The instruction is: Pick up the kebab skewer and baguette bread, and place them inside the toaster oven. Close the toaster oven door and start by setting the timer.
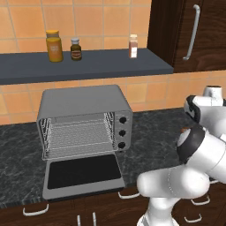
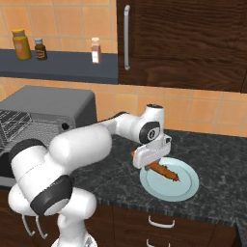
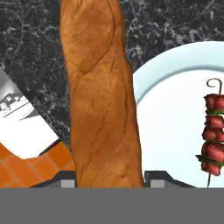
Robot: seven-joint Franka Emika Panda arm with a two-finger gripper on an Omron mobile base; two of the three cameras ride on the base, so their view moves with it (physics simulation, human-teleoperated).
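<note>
The baguette (image 3: 103, 100) was grasped between the pincer's (image 3: 109, 177) fingers, above the plate's (image 3: 175, 109) edge. The skewer (image 3: 213, 131) lay on the plate. The oven (image 1: 84, 121) stood on the desk (image 1: 150, 137), door (image 1: 81, 174) dropped open.

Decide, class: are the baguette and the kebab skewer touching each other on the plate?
Apart. In the hand view, bare white plate separates the baguette from the kebab skewer, which lies off to one side.
</note>
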